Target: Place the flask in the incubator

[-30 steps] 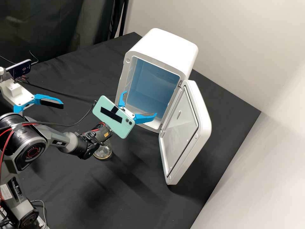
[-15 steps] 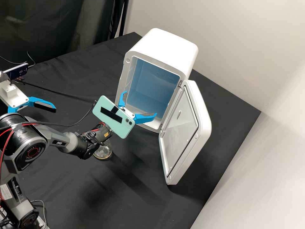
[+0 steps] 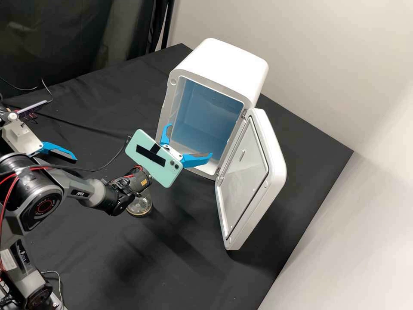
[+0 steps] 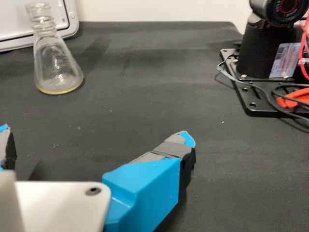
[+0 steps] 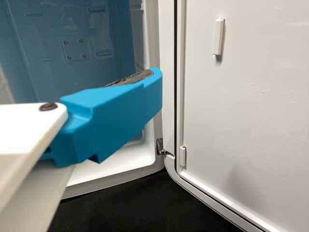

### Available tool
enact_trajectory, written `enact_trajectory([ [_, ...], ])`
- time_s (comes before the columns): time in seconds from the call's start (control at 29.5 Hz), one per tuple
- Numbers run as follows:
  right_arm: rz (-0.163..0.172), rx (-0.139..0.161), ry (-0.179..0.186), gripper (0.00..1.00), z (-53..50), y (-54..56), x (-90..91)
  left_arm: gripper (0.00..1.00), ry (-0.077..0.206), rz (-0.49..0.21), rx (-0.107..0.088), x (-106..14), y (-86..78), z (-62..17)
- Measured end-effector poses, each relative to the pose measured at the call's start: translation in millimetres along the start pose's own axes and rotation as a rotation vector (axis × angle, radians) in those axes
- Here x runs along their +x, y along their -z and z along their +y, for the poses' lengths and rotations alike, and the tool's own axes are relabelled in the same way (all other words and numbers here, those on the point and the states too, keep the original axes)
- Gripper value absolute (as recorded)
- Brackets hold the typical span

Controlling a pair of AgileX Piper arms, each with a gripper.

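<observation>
The flask (image 4: pixel 54 53) stands upright on the surface (image 3: pixel 172 258), long axis vertical, neck up and wide base down. It is outside the incubator (image 3: pixel 223 64) and touched by neither claw. In the high view the right arm (image 3: pixel 99 193) hides all but its clear base. The right claw (image 3: pixel 186 145) hangs released before the incubator's open mouth, beside the swung-out door (image 3: pixel 258 142); its own view cuts off one finger. The left claw (image 4: pixel 94 140) is spread wide, well apart from the flask, with one finger clipped at the frame edge.
</observation>
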Motion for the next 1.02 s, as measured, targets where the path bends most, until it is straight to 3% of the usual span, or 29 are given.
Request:
enact_trajectory([
  [0.14,0.0,0.0,0.0,1.0,0.0,0.0,0.0,1.0,0.005,0.024,-0.015,-0.9,8.5,-0.4],
  [0.2,0.0,0.0,0.0,1.0,0.0,0.0,0.0,1.0,0.001,0.047,-0.043,-2.1,13.9,0.0],
  [0.47,0.0,0.0,0.0,1.0,0.0,0.0,0.0,1.0,-0.009,0.082,-0.072,-6.4,28.3,2.1],
  [0.58,0.0,0.0,0.0,1.0,0.0,0.0,0.0,1.0,-0.038,0.121,-0.102,-10.5,38.9,6.7],
  [0.71,0.0,0.0,0.0,1.0,0.0,0.0,0.0,1.0,-0.091,0.178,-0.123,-17.8,48.5,14.3],
  [0.81,0.0,0.0,0.0,1.0,0.0,0.0,0.0,1.0,-0.117,0.187,-0.13,-22.3,51.6,18.6],
  [1.02,0.0,0.0,0.0,1.0,0.0,0.0,0.0,1.0,-0.171,0.177,-0.116,-31.9,52.7,29.0],
])
